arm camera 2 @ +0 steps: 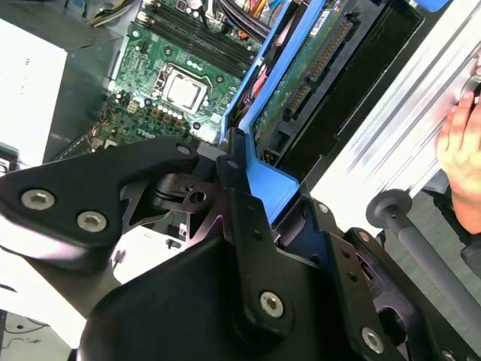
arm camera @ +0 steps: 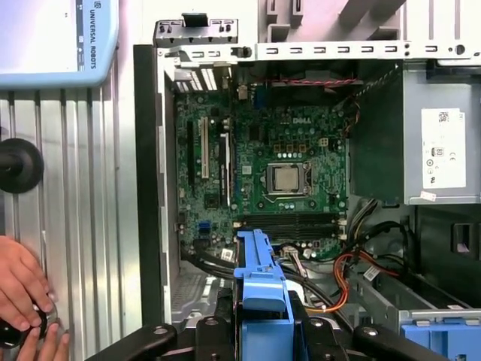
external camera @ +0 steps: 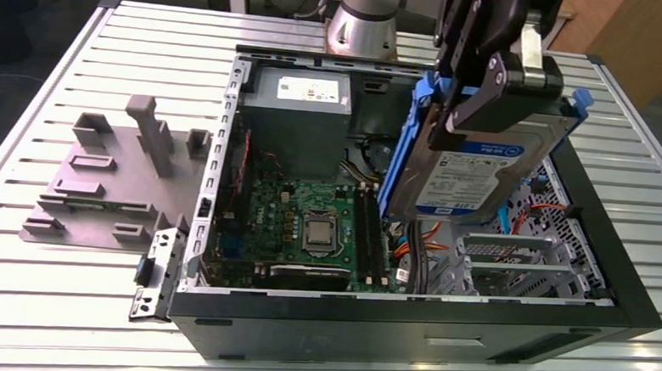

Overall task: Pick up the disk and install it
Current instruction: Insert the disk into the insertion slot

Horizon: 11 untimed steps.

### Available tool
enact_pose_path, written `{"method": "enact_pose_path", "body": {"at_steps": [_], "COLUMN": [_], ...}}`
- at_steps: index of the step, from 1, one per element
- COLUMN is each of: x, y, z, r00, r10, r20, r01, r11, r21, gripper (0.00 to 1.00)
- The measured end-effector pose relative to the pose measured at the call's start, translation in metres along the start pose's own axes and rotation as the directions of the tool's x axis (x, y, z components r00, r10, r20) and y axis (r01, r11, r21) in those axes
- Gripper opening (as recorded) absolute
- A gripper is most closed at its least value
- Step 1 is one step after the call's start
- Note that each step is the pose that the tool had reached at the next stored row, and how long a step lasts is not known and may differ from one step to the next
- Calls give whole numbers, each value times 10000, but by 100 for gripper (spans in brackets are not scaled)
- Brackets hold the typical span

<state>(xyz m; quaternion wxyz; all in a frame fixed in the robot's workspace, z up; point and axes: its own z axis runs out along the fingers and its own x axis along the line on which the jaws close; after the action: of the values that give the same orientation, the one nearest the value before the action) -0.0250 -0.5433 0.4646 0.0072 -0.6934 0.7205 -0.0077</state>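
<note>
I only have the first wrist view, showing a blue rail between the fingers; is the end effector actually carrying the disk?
Observer: Yes; in the exterior view the end effector is shut on the disk, held in the air over the open computer case.
Operator: How is it oriented?
Observer: Steeply tilted, close to upright, labelled face toward the exterior camera.
Operator: Is it in the drive cage?
Observer: No, the silver cage sits lower in the case, with the disk above it.

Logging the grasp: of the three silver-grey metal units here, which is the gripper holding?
The flat silver hard drive with blue plastic rails, clamped in the black gripper above the black case; the grey stickered box and silver cage sit inside it.
</note>
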Motion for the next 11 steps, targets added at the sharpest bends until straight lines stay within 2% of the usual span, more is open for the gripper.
{"method": "enact_pose_path", "body": {"at_steps": [6,11], "x": [7,7], "y": [-103,-166], "z": [5,10], "r00": [10000,10000], "r10": [1,1], "r20": [-1,-2], "r01": [-1,-1], "r11": [10000,10000], "r21": [-1,-1], "gripper": [36,36]}}
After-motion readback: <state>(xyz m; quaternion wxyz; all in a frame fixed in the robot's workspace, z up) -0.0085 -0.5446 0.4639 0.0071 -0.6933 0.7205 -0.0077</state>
